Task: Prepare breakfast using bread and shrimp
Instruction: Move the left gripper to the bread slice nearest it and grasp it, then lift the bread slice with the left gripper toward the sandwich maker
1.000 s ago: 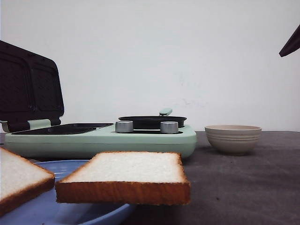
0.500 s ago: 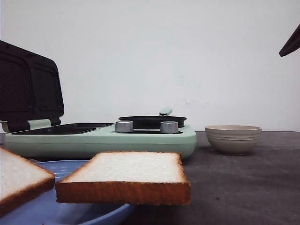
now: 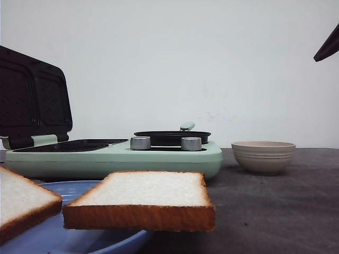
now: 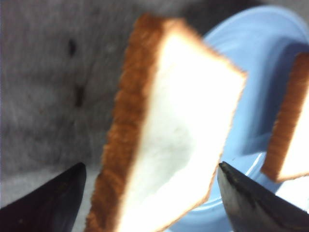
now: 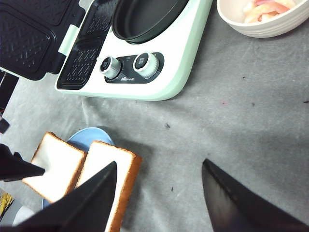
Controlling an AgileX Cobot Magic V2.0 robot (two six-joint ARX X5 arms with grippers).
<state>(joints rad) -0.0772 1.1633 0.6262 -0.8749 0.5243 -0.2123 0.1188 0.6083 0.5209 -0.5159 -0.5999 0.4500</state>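
Starting at the left: the breakfast maker (image 3: 114, 156) is sitting with its lid (image 3: 34, 98) swung up, grill plate (image 5: 87, 60) exposed, small pan (image 3: 172, 136) on the burner side. Near it, the blue plate (image 3: 63, 235) is carrying both slices of bread. One slice (image 3: 24, 203) is lying at the far left of the front view; the other slice (image 3: 140, 201) is overhanging the plate edge toward the table (image 3: 275, 211).

The left gripper (image 4: 149, 193) is hovering right over that overhanging slice (image 4: 169, 140), fingers (image 4: 53, 198) spread wide, nothing held. The slice is lying between the two fingertips, its long side running away from the pincer, so the jaws are straddling its width; they are not touching it as far as I can judge.

The right gripper (image 5: 159, 193) is also spread and empty, hanging high over bare table beside the plate. Farther right, the beige bowl (image 3: 263, 156) is holding pale pink pieces (image 5: 265, 9), probably the shrimp.

Judging the left arm nearer: descend, close across the crust edges, carry to the grill plate.
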